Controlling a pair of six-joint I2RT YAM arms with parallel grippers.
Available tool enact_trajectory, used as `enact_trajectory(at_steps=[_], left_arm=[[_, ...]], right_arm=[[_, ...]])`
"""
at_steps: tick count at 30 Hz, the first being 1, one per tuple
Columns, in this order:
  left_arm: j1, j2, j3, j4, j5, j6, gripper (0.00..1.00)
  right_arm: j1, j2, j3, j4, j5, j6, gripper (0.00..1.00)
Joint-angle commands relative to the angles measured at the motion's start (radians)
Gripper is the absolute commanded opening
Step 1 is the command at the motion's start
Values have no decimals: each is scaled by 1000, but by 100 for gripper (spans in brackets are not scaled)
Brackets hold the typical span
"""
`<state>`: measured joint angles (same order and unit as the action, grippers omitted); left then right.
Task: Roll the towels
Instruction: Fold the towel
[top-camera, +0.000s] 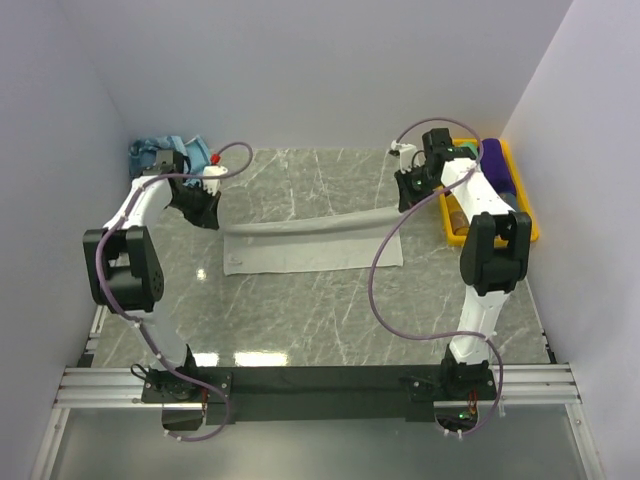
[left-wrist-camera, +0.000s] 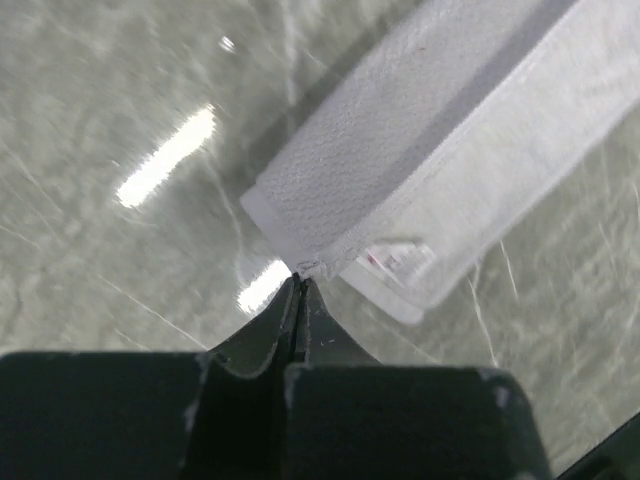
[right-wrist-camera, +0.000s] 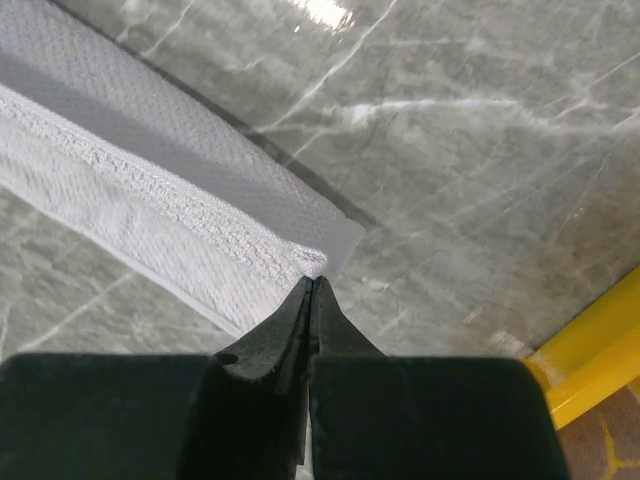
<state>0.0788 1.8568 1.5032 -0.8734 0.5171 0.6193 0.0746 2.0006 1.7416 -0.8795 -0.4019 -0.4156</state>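
Observation:
A pale grey-white towel (top-camera: 310, 245) lies on the marble table, its far edge lifted between my two grippers. My left gripper (top-camera: 212, 220) is shut on the towel's far left corner (left-wrist-camera: 305, 265); a small label (left-wrist-camera: 398, 258) shows on the towel beside it. My right gripper (top-camera: 405, 203) is shut on the far right corner (right-wrist-camera: 312, 262). The towel folds over itself in both wrist views. A blue towel (top-camera: 160, 150) lies at the far left corner. A purple towel roll (top-camera: 497, 165) sits in the yellow bin (top-camera: 527, 215).
The yellow bin stands at the far right against the wall; its edge shows in the right wrist view (right-wrist-camera: 590, 350). White walls close in the table on three sides. Purple cables (top-camera: 378, 280) loop from both arms over the table.

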Motion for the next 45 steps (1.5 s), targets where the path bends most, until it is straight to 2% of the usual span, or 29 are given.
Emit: enact_trajectory(at_steps=[1,7,14,20,23,24,27,31,35,40,45], left_arm=[[4,-71,-78,5,11,114,0],[3,-117,-204,49,-5,126,0],[-40,-94,-320,122,-41,100,0],[-54,-59,-302,137,-45,53,1],[-53,-70,-262,102,-11,46,16],[-53,-74,-256,82,10,43,25],[-53,-70,-241,63,27,22,40],[-47,-42,-238,57,37,-24,52],[-45,-45,-277,97,20,-148,53],[-45,-42,-301,102,12,-211,55],[-45,-19,-299,135,8,-297,49]], right_arm=[[-6,-60,-51,13,5,-77,0],[-2,-83,-168,48,14,-89,0],[10,-56,-249,97,20,-74,0],[8,-34,-238,99,18,-54,0],[8,-40,-228,93,14,-52,0],[8,-42,-225,86,14,-54,0],[7,-45,-217,77,15,-52,0],[8,-48,-206,71,14,-49,0],[10,-54,-200,60,15,-46,0],[8,-62,-205,62,15,-48,0],[8,-56,-203,62,12,-51,0]])
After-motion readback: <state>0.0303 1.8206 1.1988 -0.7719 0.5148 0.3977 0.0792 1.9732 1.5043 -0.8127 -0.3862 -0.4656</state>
